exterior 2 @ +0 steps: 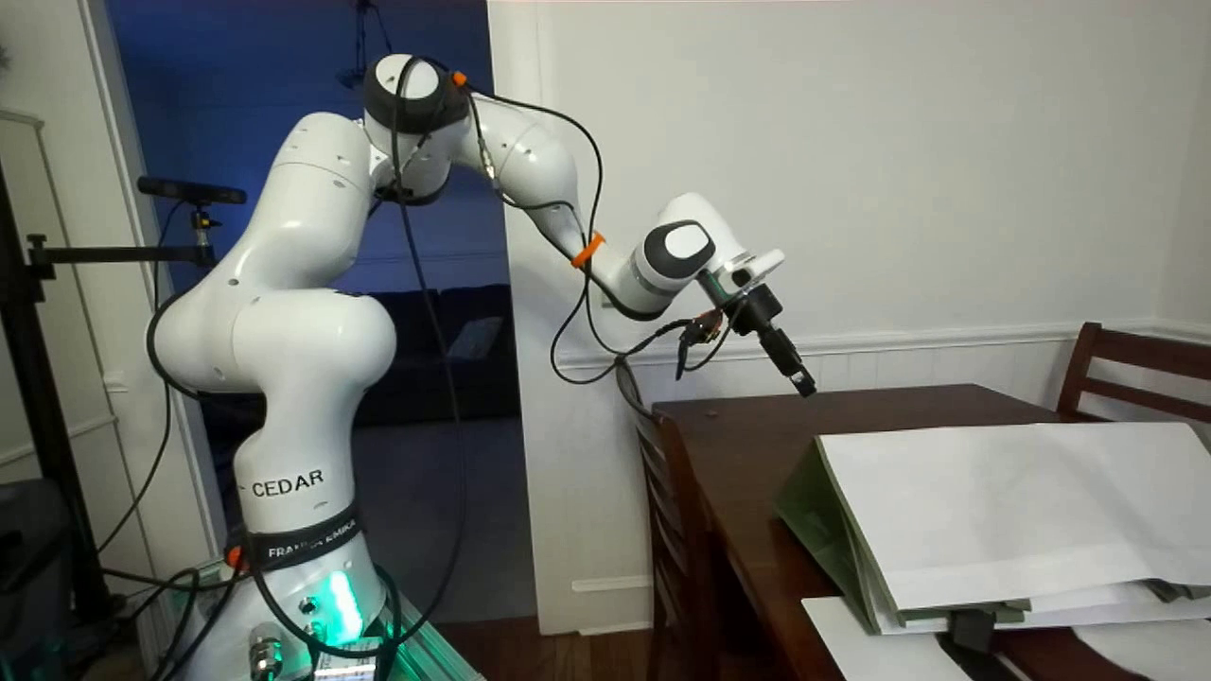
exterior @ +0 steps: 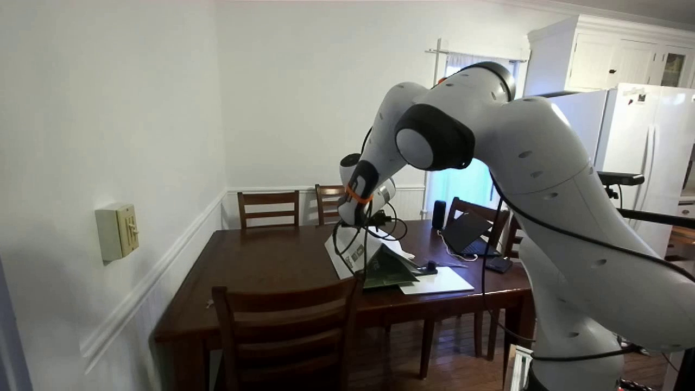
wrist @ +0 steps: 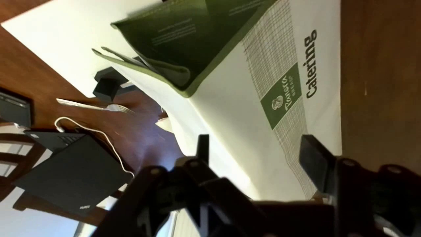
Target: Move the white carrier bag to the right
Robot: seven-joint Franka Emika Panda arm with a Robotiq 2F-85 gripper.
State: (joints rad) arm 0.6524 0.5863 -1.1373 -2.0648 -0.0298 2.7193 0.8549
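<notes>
The white carrier bag [wrist: 243, 121] lies on its side on the surface [exterior: 271, 255], its green mouth open. The end effector [wrist: 255, 141] hangs with fingers spread, gripping nothing; the step in hand appears to be the approach. The next move probably calls for lowering the fingers astride a bag edge, closing, then shifting it right.

Bag [wrist: 240, 135]: we are seeing white and green
Print [wrist: 311, 64]: we are reading "Catering"
Place: lying on the table [exterior: 271, 255]
</notes>
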